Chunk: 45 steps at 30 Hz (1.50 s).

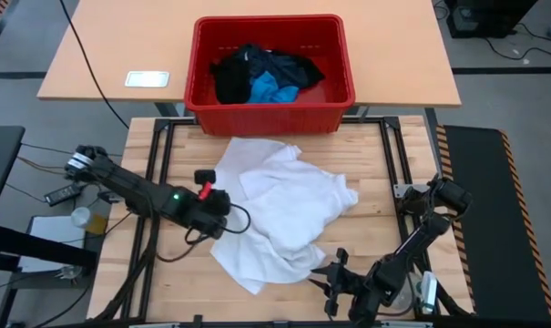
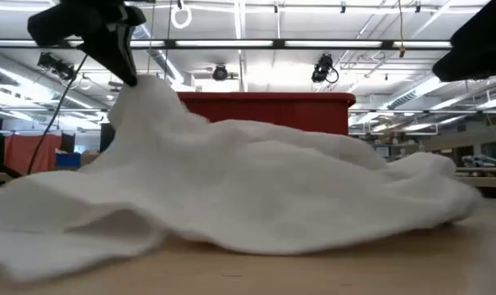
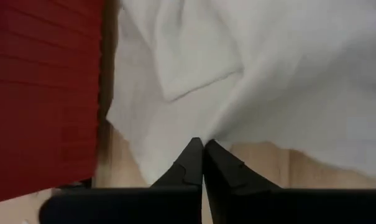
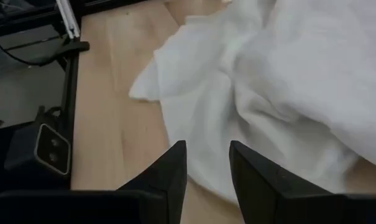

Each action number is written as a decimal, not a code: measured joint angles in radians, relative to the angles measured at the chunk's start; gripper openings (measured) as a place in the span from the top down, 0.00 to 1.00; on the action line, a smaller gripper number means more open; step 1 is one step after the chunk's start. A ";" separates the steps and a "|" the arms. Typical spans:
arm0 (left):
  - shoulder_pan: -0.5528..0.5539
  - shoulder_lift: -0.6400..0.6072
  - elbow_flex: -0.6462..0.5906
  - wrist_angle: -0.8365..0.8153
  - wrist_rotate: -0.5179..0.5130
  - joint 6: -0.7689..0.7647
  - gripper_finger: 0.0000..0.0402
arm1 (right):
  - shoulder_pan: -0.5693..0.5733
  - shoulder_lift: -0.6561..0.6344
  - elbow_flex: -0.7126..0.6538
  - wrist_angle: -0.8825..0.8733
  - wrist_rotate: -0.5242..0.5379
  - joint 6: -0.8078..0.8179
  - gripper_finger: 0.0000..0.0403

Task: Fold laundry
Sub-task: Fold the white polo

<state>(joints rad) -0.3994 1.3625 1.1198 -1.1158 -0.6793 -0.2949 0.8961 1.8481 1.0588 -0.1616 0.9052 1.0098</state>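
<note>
A crumpled white shirt (image 1: 289, 205) lies spread over the middle of the wooden table, seen also in the low view (image 2: 272, 180). My left gripper (image 1: 224, 208) is at the shirt's left edge and is shut on the cloth (image 3: 203, 146). My right gripper (image 1: 322, 275) is part shut and hovers at the shirt's near right edge (image 4: 206, 158), touching nothing. The black garments (image 1: 229, 77) and the small bright blue piece (image 1: 270, 89) lie heaped in the red crate (image 1: 202, 100). My left gripper pinches the white shirt's left edge (image 3: 194, 134) between its two shut fingers, coming from the table's left and slanting down. The cloth rises in a peak (image 2: 141, 94) up to the fingers. The rest of the shirt lies slack on the table.
The red crate (image 2: 272, 102) stands at the table's far edge, just beyond the shirt, and shows close beside the left gripper (image 3: 38, 93). Black frame rails (image 1: 157, 155) run along the table's sides. Bare wood (image 4: 113, 93) shows near the right gripper.
</note>
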 joint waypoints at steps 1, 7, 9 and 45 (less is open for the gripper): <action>-0.005 -0.010 0.000 0.001 0.006 0.008 0.95 | -0.006 0.000 0.000 0.000 -0.006 -0.001 0.68; -0.066 -0.022 0.000 0.032 -0.004 0.146 0.68 | -0.053 0.000 0.000 -0.007 -0.031 -0.044 0.68; -0.078 -0.022 0.000 0.090 -0.006 0.150 0.56 | -0.065 0.000 0.000 -0.031 -0.048 -0.049 0.68; -0.293 0.355 -0.001 0.561 0.399 0.118 0.99 | -0.119 -0.033 0.006 -0.217 -0.129 0.011 0.68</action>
<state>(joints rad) -0.6925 1.7172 1.1187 -0.5553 -0.2798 -0.1774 0.7768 1.8153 1.0651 -0.3783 0.7761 1.0210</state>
